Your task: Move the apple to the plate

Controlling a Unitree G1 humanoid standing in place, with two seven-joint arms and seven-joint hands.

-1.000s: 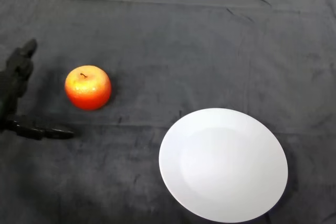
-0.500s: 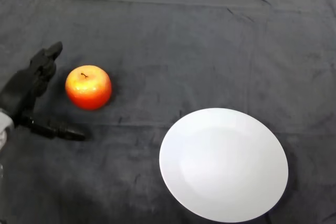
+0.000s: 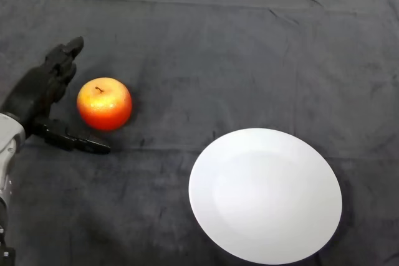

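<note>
Head view: robot hand (image 3: 37,95) spread wide at nine o'clock of apple (image 3: 104,103), holding nothing. Could nudge it rolling toward plate (image 3: 265,194) at four o'clock.

My silver-grey left arm (image 3: 7,154) reaches in near the table's left edge, its black hand (image 3: 38,95) spread wide, thumb low.

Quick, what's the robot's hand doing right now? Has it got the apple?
Left hand: open, holding nothing; fingers and thumb spread on either side of the apple, not closed on it.
</note>
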